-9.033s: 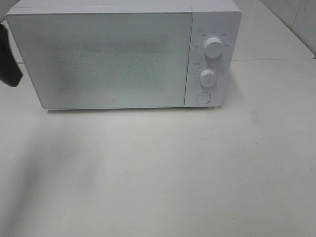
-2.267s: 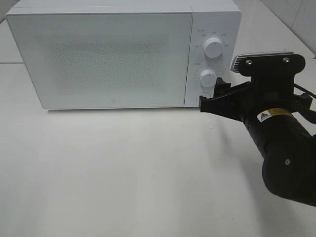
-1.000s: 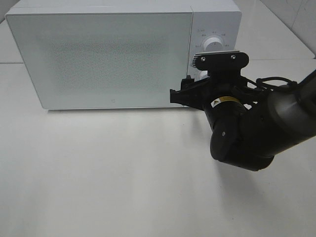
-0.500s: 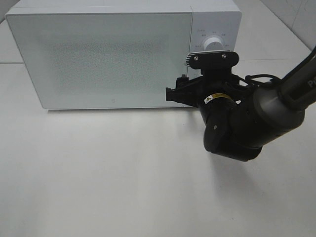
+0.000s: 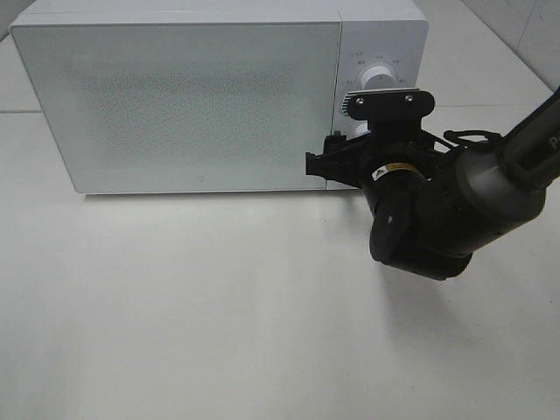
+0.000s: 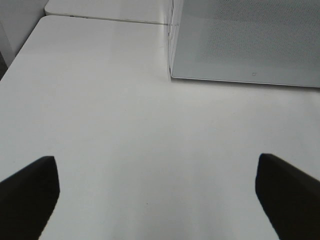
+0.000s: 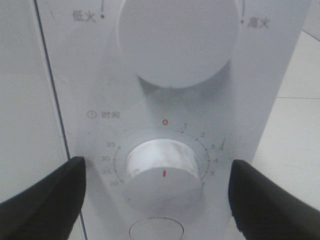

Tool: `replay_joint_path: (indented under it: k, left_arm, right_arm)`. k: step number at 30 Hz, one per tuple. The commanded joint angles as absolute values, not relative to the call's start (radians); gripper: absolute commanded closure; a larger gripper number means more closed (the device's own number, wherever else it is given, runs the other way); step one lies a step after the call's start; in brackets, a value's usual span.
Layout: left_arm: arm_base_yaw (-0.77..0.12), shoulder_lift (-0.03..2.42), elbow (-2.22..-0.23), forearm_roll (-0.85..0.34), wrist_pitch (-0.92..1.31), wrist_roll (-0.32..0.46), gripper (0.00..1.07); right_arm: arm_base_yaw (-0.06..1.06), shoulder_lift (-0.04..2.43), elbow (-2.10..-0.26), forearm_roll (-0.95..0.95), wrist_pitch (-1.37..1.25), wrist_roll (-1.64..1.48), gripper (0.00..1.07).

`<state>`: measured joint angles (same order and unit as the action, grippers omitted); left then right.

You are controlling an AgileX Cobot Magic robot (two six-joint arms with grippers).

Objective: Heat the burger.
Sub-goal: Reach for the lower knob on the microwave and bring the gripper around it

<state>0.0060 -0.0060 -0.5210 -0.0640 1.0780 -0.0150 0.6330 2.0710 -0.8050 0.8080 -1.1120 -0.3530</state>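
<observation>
Microwave (image 5: pixel 175 105) unchanged: door (image 5: pixel 184 96) shut, as in every earlier frame. Surface (image 5: pixel 219 306) in front shows no burger.

Right arm (image 5: pixel 446 210) is the change. It was absent nine seconds back, then comes in from the right by the door button (image 7: pixel 156 231), then moves across the control panel. In the last half second it backs a touch to the right.

Right fingers (image 7: pixel 40 200) are spread wide, holding nothing, one on each side of the timer dial (image 7: pixel 160 172) and clear of it. Power knob (image 7: pixel 177 40) sits above, outside the gap. Reads as lining up to set the timer, i.e. a late step; dial not yet gripped.

Left fingers (image 6: pixel 27 192) are fully apart and empty, over bare surface off the microwave's front left corner.

Burger: not in any view. Can't place it against either set of fingers. Best guess is it's inside, behind the shut door, beside the panel the right fingers face. Unconfirmed.
</observation>
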Motion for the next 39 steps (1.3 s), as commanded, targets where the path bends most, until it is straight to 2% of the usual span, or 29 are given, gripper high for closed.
replay_joint_path:
  k: [1,18,23,25,26,28,29,30,31,32,33,34,35,36,39]
  left_arm:
    - [0.01,-0.023,-0.518,-0.072,1.069,-0.018,0.07]
    - [0.01,-0.023,-0.518,-0.072,1.069,-0.018,0.07]
    - [0.01,-0.023,-0.518,-0.072,1.069,-0.018,0.07]
    - [0.01,-0.023,-0.518,-0.072,1.069,-0.018,0.07]
    - [0.01,-0.023,-0.518,-0.072,1.069,-0.018,0.07]
    - [0.01,-0.023,-0.518,-0.072,1.069,-0.018,0.07]
    - [0.01,-0.023,-0.518,-0.072,1.069,-0.018,0.07]
    - [0.01,-0.023,-0.518,-0.072,1.069,-0.018,0.07]
    - [0.01,-0.023,-0.518,-0.072,1.069,-0.018,0.07]
    - [0.01,-0.023,-0.518,-0.072,1.069,-0.018,0.07]
    - [0.01,-0.023,-0.518,-0.072,1.069,-0.018,0.07]
    - [0.01,-0.023,-0.518,-0.072,1.069,-0.018,0.07]
    - [0.01,-0.023,-0.518,-0.072,1.069,-0.018,0.07]
    - [0.01,-0.023,-0.518,-0.072,1.069,-0.018,0.07]
    - [0.01,-0.023,-0.518,-0.072,1.069,-0.018,0.07]
  right_arm:
    - [0.629,2.068,-0.816,0.795,-1.111,-0.336,0.31]
    - [0.605,2.068,-0.824,0.773,-1.12,-0.3,0.31]
    - [0.605,2.068,-0.824,0.773,-1.124,-0.293,0.35]
    - [0.608,2.067,-0.824,0.773,-1.127,-0.293,0.47]
    - [0.608,2.067,-0.824,0.773,-1.127,-0.293,0.47]
    - [0.608,2.064,-0.824,0.771,-1.137,-0.293,0.65]
    - [0.608,2.064,-0.824,0.771,-1.137,-0.293,0.65]
    - [0.608,2.065,-0.824,0.767,-1.144,-0.293,0.78]
    - [0.608,2.065,-0.824,0.767,-1.144,-0.293,0.78]
    - [0.608,2.065,-0.824,0.763,-1.157,-0.293,0.92]
    - [0.608,2.065,-0.824,0.758,-1.16,-0.293,0.98]
    - [0.608,2.065,-0.824,0.758,-1.16,-0.293,0.98]
    - [0.608,2.065,-0.824,0.744,-1.162,-0.293,1.06]
    - [0.608,2.065,-0.824,0.74,-1.162,-0.293,1.07]
    - [0.608,2.065,-0.824,0.738,-1.18,-0.288,1.07]
